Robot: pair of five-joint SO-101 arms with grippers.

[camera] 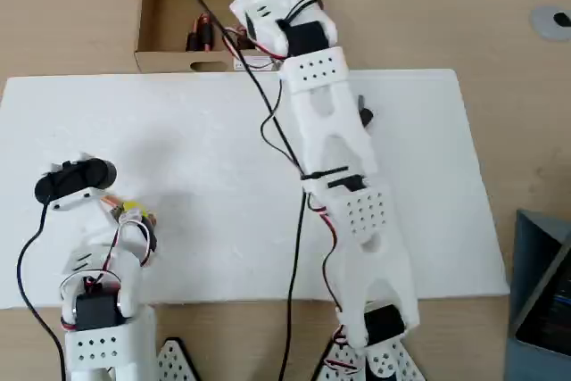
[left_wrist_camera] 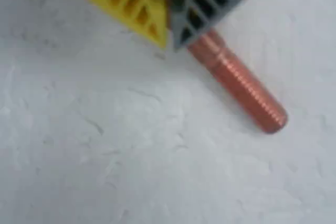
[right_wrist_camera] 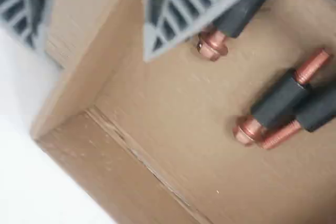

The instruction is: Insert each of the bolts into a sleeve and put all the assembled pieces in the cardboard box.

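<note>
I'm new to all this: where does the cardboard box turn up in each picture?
High view: cardboard box at the top edge, left of centre, above the white sheet.
Right wrist view: the box seen from inside, assembled pieces lying in it.
Left wrist view: looks at the white sheet and a bolt.
Shared landmark: the white sheet.

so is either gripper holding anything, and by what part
The left gripper grips a bare copper bolt by its unthreaded end, threaded shank free. The right gripper, open over the cardboard box, holds nothing.
</note>
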